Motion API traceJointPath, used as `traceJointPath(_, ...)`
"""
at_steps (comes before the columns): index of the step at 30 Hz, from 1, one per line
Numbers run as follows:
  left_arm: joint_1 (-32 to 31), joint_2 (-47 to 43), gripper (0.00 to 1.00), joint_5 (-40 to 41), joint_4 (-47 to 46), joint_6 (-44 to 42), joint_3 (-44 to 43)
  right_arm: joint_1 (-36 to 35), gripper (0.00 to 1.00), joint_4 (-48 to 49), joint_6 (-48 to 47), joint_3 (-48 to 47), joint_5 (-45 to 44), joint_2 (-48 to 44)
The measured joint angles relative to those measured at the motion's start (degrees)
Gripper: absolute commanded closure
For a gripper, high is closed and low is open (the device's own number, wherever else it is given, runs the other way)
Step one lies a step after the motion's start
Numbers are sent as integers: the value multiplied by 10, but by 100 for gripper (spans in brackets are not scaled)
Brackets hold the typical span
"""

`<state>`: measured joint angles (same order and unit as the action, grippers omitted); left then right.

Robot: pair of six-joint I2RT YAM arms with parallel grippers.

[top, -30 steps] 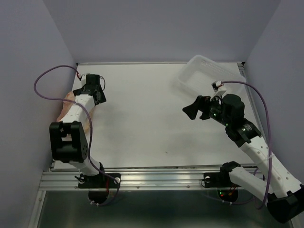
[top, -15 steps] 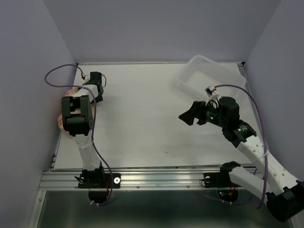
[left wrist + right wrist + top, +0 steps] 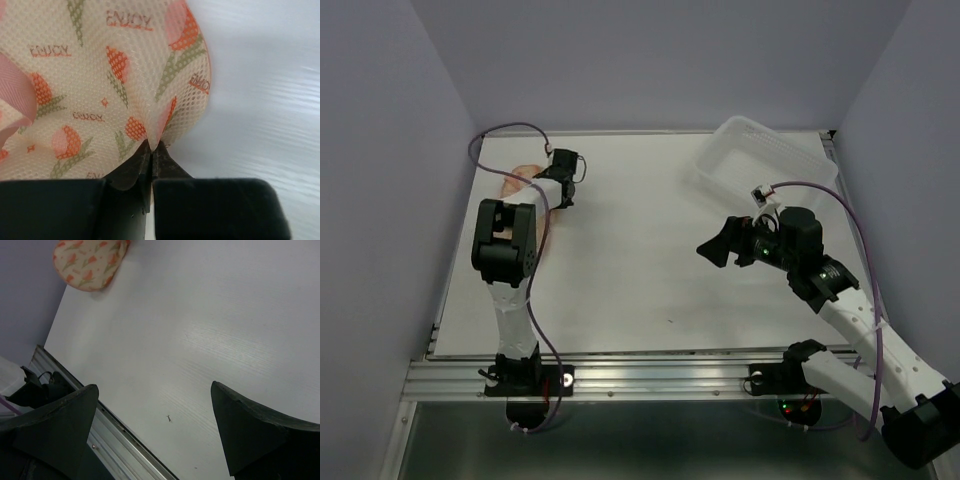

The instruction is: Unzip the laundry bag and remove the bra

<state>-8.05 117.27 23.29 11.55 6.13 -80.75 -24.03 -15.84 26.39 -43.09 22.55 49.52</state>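
The bag (image 3: 525, 180) lay pinched at the white counter's (image 3: 640, 285) far-left corner.
Left hand (image 3: 151, 149) gripped its printed mesh; right hand (image 3: 154, 390) hung wide open over the counter, lavender walls (image 3: 650, 60) around.

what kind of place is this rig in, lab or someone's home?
Most likely a lab test booth, not a home: plain lilac walls box in a white table, two arms are bolted to an aluminium rail, with a bag and clear tub as props.
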Motion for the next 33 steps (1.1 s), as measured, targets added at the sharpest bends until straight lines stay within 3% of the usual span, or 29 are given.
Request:
traceJointPath(6, -162, -13, 85, -30, -21, 5, 14, 0, 0, 0, 0, 0, -1, -3)
traceJointPath(9, -247, -58, 61, -45, -25, 20, 61, 0, 0, 0, -2, 0, -2, -11)
traceJointPath(10, -261, -70, 41, -49, -23, 26, 73, 0, 0, 0, -3, 1, -2, -14)
traceJointPath(14, -304, -142, 16, -58, -5, 57, 130, 0, 0, 0, -9, 1, -7, -20)
traceJointPath(17, -300, -191, 4, -61, 7, 83, 146, 0, 0, 0, -13, 1, -12, -14)
traceJointPath(26, -267, -336, 5, -38, -18, 170, 169, 0, 0, 1, -19, 0, -12, 66)
traceJointPath(30, -235, -334, 5, -54, -51, 207, 204, 0, 0, 7, -19, -2, -11, 92)
traceJointPath(33, -226, -281, 5, -80, -66, 223, 193, 0, 0, 17, -17, -2, -10, 103)
